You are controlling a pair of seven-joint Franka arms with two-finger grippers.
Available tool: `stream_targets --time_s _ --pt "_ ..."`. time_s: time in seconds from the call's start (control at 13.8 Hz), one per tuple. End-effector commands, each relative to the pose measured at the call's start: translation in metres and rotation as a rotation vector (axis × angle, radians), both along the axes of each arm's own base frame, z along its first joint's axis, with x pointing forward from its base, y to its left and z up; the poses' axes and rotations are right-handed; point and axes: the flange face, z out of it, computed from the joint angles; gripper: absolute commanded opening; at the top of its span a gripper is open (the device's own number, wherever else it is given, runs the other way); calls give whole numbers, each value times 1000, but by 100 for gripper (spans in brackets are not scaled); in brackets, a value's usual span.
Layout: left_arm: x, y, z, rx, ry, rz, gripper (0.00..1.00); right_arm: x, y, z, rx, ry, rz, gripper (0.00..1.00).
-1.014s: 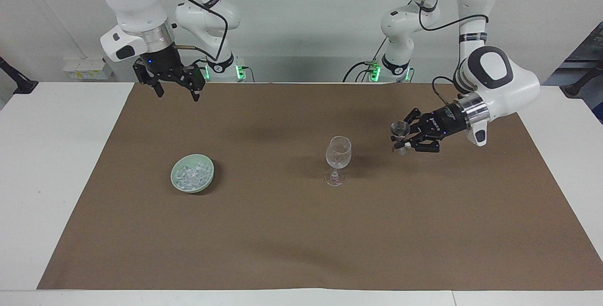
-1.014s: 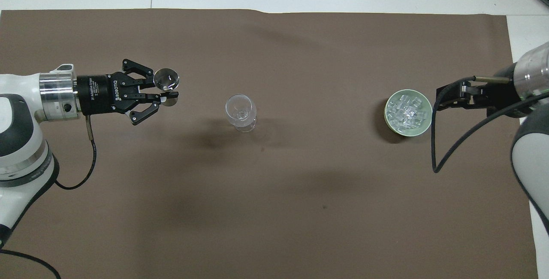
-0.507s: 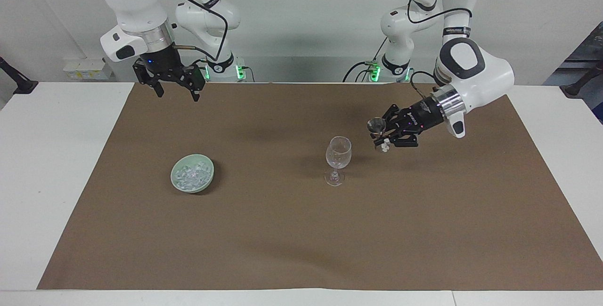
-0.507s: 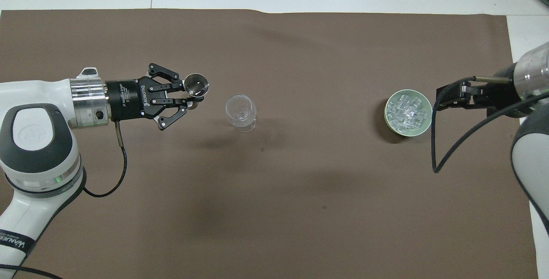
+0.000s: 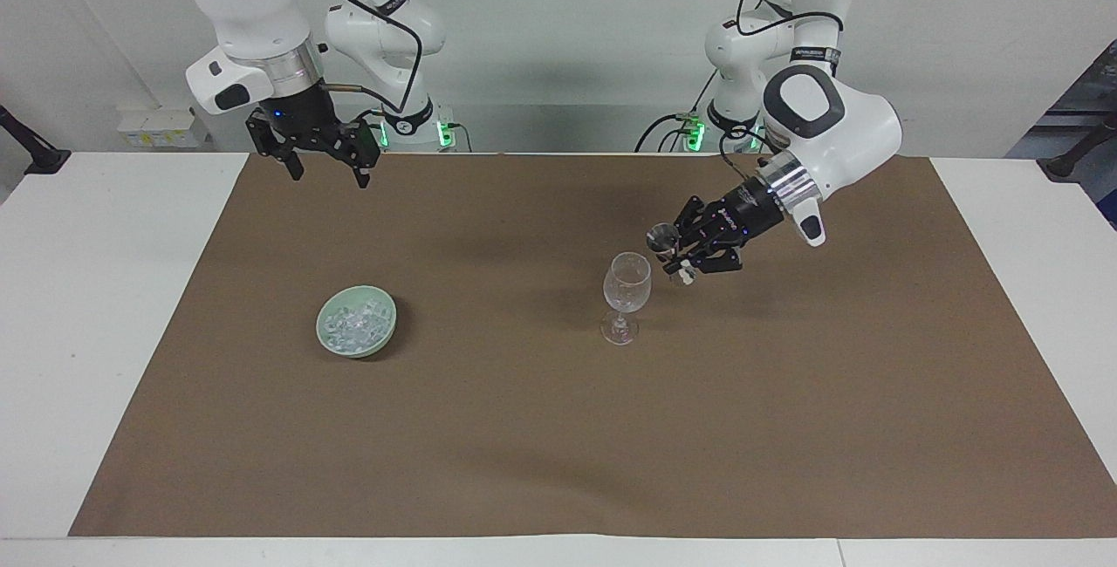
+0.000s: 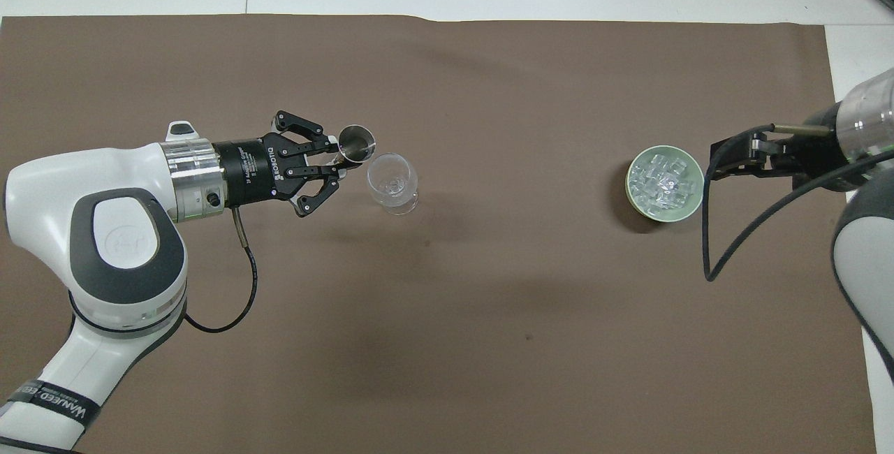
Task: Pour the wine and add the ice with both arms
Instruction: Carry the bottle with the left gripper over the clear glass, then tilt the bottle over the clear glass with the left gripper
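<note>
A clear stemmed wine glass (image 5: 627, 283) (image 6: 392, 181) stands upright mid-mat. My left gripper (image 5: 676, 262) (image 6: 342, 160) is shut on a small cup (image 5: 663, 240) (image 6: 357, 143), held in the air right beside the glass rim, toward the left arm's end. No wine shows; I cannot make out what the cup holds. The ice (image 5: 353, 323) (image 6: 662, 181) lies heaped in a pale green bowl (image 5: 384, 336) (image 6: 632, 195) toward the right arm's end. My right gripper (image 5: 330, 173) (image 6: 719, 160) waits open and empty, high in the air, apart from the bowl.
A brown mat (image 5: 558, 427) covers most of the white table (image 5: 87, 288). The right arm's black cable (image 6: 709, 244) hangs over the mat beside the bowl.
My left arm has carried the small cup in from the left arm's end up to the rim of the wine glass. The right arm, the glass and the bowl have not moved.
</note>
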Motion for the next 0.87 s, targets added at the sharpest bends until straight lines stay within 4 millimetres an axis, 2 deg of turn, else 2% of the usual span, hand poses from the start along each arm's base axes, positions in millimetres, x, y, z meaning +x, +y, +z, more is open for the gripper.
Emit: stream_targets --time_s 0.0,0.14,0.36,0.8 --pt "-5 0 5 68 -31 23 0 -2 -5 1 23 -10 13 100" --pt "-3 -1 6 116 -61 13 0 -2 -5 1 23 -12 13 100" --pt "-6 -16 10 178 -121 0 0 -2 -4 1 23 -10 14 100" --pt "-7 -25 10 279 -184 -68 0 -2 -5 1 23 -10 13 100"
